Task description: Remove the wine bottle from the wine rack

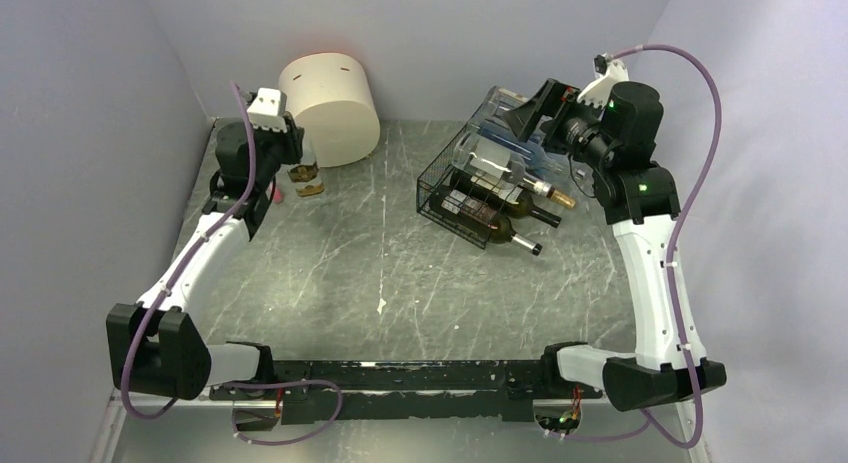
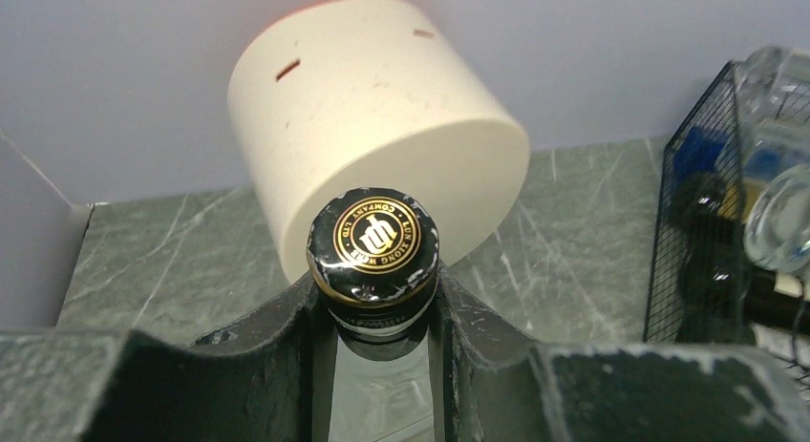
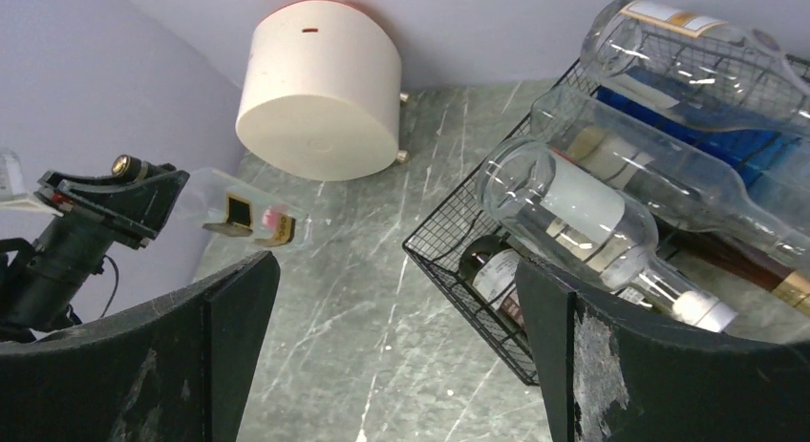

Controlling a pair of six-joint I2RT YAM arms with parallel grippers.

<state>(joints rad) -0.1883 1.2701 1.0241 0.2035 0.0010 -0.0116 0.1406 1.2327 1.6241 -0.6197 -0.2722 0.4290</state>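
My left gripper (image 1: 287, 148) (image 2: 374, 304) is shut on the neck of a clear wine bottle (image 1: 306, 175) with a black and gold cap (image 2: 373, 240). The bottle is held above the table next to the cream cylinder, apart from the rack. It also shows in the right wrist view (image 3: 244, 213). The black wire-mesh wine rack (image 1: 437, 188) (image 3: 457, 261) stands at the right back and holds several bottles: clear ones (image 3: 592, 222) on top, dark ones (image 1: 495, 220) below. My right gripper (image 1: 522, 118) (image 3: 392, 351) is open and empty, above the rack's far side.
A cream cylinder (image 1: 330, 108) (image 2: 373, 127) lies at the back left against the wall. Grey walls close in the left, back and right. The rack's edge shows at the right of the left wrist view (image 2: 683, 222). Bottle necks (image 1: 545, 218) stick out of the rack's right side.
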